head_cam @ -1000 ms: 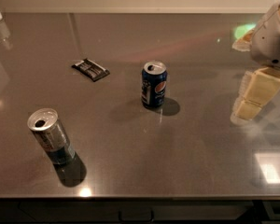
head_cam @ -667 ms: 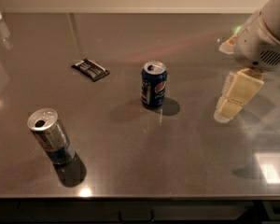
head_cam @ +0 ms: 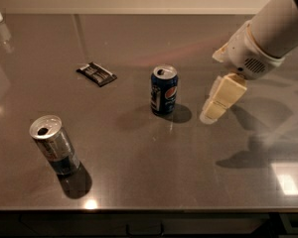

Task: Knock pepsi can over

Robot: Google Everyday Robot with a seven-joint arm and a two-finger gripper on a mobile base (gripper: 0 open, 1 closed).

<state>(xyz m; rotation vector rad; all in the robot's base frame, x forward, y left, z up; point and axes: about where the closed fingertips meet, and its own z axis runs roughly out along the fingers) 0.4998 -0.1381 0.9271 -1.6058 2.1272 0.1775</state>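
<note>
The pepsi can [head_cam: 164,90] stands upright near the table's middle, and the gripper [head_cam: 212,113] hangs near it toward the right edge, wide open.

Dark blue pepsi can [head_cam: 164,90], cream end effector [head_cam: 212,113] beside it

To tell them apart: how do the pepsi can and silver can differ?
The pepsi can is dark blue with a round logo; the silver can is silver, dark-based. The pepsi can is shorter, the silver can slimmer. Both stand upright. The gripper is right of the pepsi can.
</note>
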